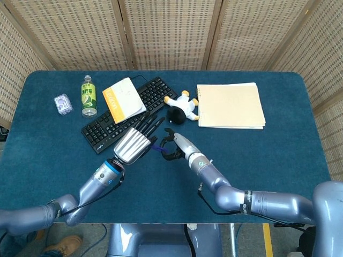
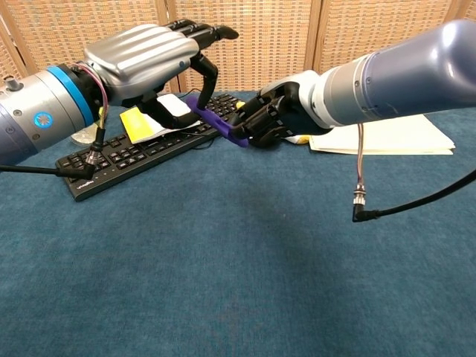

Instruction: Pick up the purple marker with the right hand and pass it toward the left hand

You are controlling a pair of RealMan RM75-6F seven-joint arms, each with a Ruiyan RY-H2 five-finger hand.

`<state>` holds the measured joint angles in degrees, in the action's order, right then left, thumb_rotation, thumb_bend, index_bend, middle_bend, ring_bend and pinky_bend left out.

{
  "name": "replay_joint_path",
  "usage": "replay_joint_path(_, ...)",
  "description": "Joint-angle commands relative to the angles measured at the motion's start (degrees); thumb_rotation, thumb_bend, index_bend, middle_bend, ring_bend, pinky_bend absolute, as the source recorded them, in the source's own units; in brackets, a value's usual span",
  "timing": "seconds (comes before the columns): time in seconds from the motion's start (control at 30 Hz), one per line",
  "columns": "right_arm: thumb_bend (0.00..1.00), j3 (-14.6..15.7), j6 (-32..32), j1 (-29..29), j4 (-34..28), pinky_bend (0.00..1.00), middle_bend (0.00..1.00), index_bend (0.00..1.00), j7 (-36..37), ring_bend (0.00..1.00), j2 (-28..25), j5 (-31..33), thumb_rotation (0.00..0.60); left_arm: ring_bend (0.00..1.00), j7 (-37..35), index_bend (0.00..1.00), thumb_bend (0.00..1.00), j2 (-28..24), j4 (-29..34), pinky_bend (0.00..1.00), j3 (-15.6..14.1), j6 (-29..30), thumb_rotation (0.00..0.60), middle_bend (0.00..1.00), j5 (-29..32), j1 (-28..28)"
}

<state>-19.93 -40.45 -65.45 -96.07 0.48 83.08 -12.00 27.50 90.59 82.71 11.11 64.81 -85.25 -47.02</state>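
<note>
The purple marker (image 2: 222, 128) hangs above the table in front of the keyboard, slanting, its left end higher than its right. My right hand (image 2: 272, 119) grips its right end with curled fingers. My left hand (image 2: 141, 56) hovers over the marker's left end, fingers stretched out above it and thumb (image 2: 204, 80) bent down beside the tip; I cannot tell whether the thumb touches it. From the head view the left hand (image 1: 134, 144) and right hand (image 1: 174, 145) meet at mid-table, with a sliver of the marker (image 1: 156, 145) between them.
Behind the hands lies a black keyboard (image 1: 102, 134) with an orange booklet (image 1: 123, 99) on it. A green bottle (image 1: 89, 96) and a small clear case (image 1: 62, 103) stand far left. A plush toy (image 1: 181, 110) and a tan notepad (image 1: 230, 105) lie at the back right.
</note>
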Motion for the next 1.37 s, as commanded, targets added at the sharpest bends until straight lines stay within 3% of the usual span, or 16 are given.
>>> replay_joint_path(0.03, 0.67, 0.12, 0.10, 0.22, -0.04, 0.00, 0.04, 0.66, 0.22, 0.00, -0.27, -0.17, 0.600, 0.00, -0.18, 0.66, 0.65, -0.67, 0.01, 0.00, 0.32, 0.27, 0.600, 0.00, 0.31, 0.12)
replay_joint_path(0.33, 0.67, 0.60, 0.22, 1.00, -0.23, 0.00, 0.04, 0.67, 0.91, 0.00, -1.20, -0.75, 0.600, 0.00, -1.09, 0.66, 0.65, -4.17, 0.71, 0.00, 1.49, 1.61, 0.600, 0.00, 1.22, 0.91)
replay_joint_path(1.0, 0.67, 1.96, 1.66, 5.40, -0.36, 0.00, 0.04, 0.67, 4.28, 0.00, -4.08, -4.13, 0.600, 0.00, -13.09, 0.66, 0.65, -21.98, -0.53, 0.00, 8.72, 8.61, 0.600, 0.00, 8.79, 8.24)
replay_joint_path(1.37, 0.67, 2.26, 2.05, 6.37, -0.39, 0.00, 0.04, 0.67, 5.33, 0.00, -4.51, -5.19, 0.600, 0.00, -18.47, 0.66, 0.65, -25.61, -3.63, 0.00, 8.26, 8.92, 0.600, 0.00, 10.56, 11.36)
